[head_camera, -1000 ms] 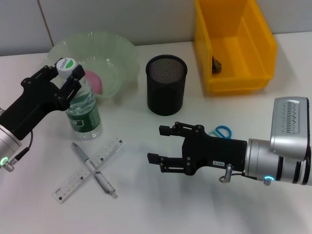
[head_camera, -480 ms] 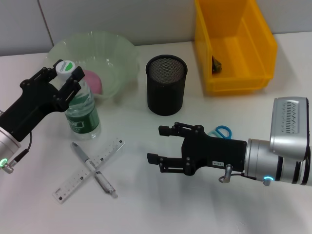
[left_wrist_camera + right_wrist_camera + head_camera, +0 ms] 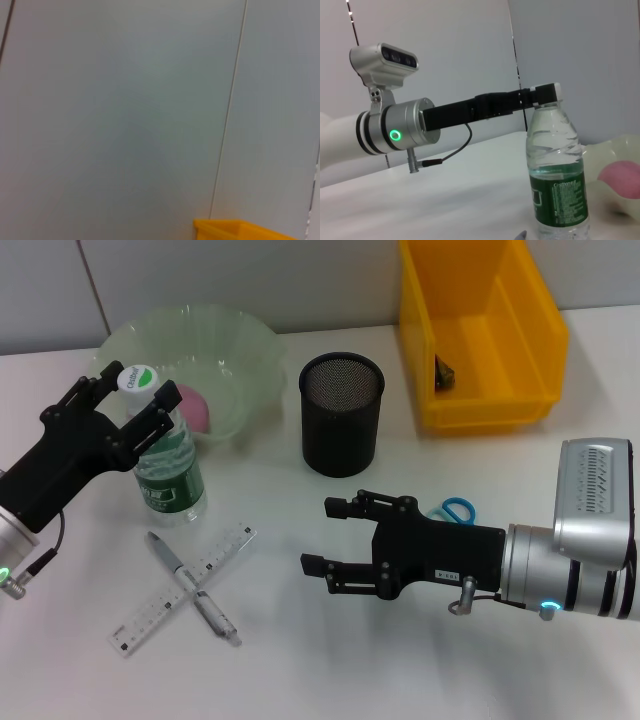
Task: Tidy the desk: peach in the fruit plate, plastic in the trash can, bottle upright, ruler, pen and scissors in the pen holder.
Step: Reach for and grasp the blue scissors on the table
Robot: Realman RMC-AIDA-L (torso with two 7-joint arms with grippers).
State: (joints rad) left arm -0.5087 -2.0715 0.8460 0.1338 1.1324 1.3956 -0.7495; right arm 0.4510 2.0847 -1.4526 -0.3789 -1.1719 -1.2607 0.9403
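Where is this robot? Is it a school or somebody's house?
Probably neither: it looks like a lab or office test desk. A white table against plain grey wall panels, with a pen holder, ruler and yellow bin laid out for tidying.

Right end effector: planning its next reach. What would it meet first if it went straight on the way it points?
Probably the upright bottle; the right end effector points across the table toward it.

Bare surface lies open in front of the crossed ruler and pen. The upright bottle stands just beside the fruit plate, crowding its near rim, and the pen holder blocks the middle
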